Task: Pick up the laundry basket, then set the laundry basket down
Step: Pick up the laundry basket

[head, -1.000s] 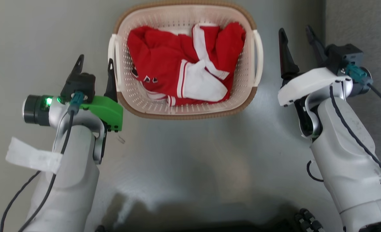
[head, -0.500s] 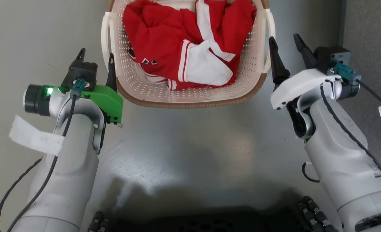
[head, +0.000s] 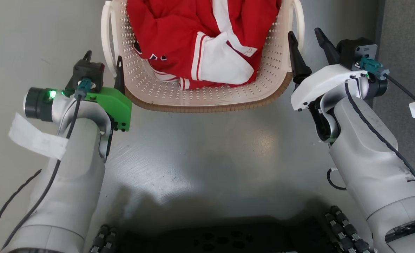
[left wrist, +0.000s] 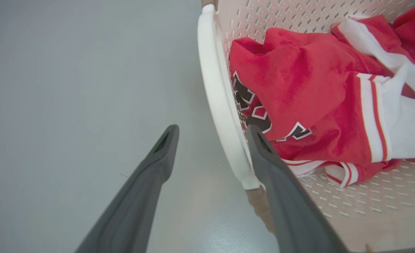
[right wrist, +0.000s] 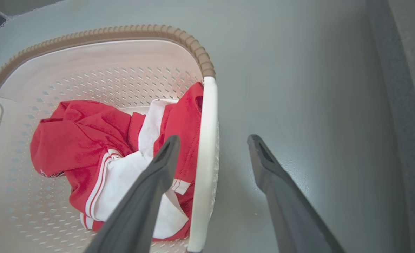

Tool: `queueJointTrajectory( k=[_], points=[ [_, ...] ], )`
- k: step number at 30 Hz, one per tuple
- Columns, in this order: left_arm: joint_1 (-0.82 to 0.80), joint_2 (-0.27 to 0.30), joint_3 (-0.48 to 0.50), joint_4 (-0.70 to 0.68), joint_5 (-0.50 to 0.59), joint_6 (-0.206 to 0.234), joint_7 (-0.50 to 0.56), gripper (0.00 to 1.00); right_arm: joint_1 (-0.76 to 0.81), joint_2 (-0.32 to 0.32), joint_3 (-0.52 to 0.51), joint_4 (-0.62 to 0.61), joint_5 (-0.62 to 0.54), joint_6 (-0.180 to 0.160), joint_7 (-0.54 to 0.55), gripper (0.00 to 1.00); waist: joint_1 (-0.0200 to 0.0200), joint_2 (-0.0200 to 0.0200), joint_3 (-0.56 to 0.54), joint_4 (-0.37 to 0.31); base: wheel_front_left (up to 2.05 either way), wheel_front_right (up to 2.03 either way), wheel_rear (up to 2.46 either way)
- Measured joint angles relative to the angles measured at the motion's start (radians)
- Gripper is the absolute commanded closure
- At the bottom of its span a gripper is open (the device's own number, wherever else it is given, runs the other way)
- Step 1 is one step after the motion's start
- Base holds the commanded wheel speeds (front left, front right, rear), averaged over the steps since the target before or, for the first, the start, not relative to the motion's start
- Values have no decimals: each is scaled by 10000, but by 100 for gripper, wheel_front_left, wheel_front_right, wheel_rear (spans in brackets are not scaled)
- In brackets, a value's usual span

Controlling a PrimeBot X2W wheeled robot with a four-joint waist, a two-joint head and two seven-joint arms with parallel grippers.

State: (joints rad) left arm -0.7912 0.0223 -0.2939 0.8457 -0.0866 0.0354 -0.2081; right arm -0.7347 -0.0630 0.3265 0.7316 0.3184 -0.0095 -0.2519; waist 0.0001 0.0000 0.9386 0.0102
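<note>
While the laundry basket (head: 207, 105) sits on the grey floor (head: 207, 158) dead ahead of the robot, both arms flank it, one to a side. Far end of the basket runs off the top of the head view; red-and-white clothing (head: 179, 35) heaped inside.

Left gripper (head: 103, 56): spread wide, holding nothing. Wrist view puts the white left handle (left wrist: 221, 116) between the two fingers, outer finger over bare floor, inner one at the basket's rim, close against the bar's near end.

Right gripper (head: 304, 32): likewise spread wide and empty. Right handle (right wrist: 204, 158) lies between its fingers, inner finger over the clothing, outer one over the floor.

Key relation: each handle bar runs roughly in line with the fingers that straddle it, so a close would pinch across the bar's thin side. Neither arm looks clearly nearer; both are about level with their handles. Cannot tell whether the tips are low enough to catch the bars rather than pass above them. Judged step: lowering the open grippers onto both handles ahead of the lift, which is not yet begun.
</note>
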Motion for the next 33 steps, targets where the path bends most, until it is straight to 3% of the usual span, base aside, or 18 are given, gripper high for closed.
queueJointTrajectory(
  k=[24, 26, 29, 30, 31, 32, 33],
  points=[
    [-848, -19, -648, 830, -1225, -384, -130, 0, -1180, -17, 917, 1367, 878, 4, 2, 0, 0, 0, 542, 75, 0, 0, 0],
    [-881, -21, -702, 880, -1333, -441, -130, 0, -1218, -17, 984, 1461, 986, 8, 2, 10, 0, 0, 611, 88, 0, 0, 0],
    [-898, -25, -796, 997, -1432, -443, -132, 0, -1223, -21, 1097, 1639, 1127, 96, 4, 46, 0, 0, 657, 110, 0, 0, 0],
    [-909, -25, -832, 1012, -1499, -454, -138, 40, -1230, -19, 1139, 1687, 1158, 98, 4, 58, 0, 0, 664, 112, 0, 0, 0],
    [-927, -27, -888, 1030, -1599, -497, -142, 73, -1242, -21, 1181, 1733, 1181, 109, 4, 65, 0, 0, 671, 113, 0, 0, 0],
    [-947, -29, -945, 1053, -1670, -531, -142, 97, -1263, -21, 1223, 1776, 1233, 109, 4, 76, 0, 0, 676, 112, 0, 0, 0],
    [-968, -48, -995, 1076, -1708, -533, -142, 100, -1292, -21, 1271, 1812, 1246, 113, 4, 96, 0, 0, 678, 111, 0, 0, 0]
  ],
)
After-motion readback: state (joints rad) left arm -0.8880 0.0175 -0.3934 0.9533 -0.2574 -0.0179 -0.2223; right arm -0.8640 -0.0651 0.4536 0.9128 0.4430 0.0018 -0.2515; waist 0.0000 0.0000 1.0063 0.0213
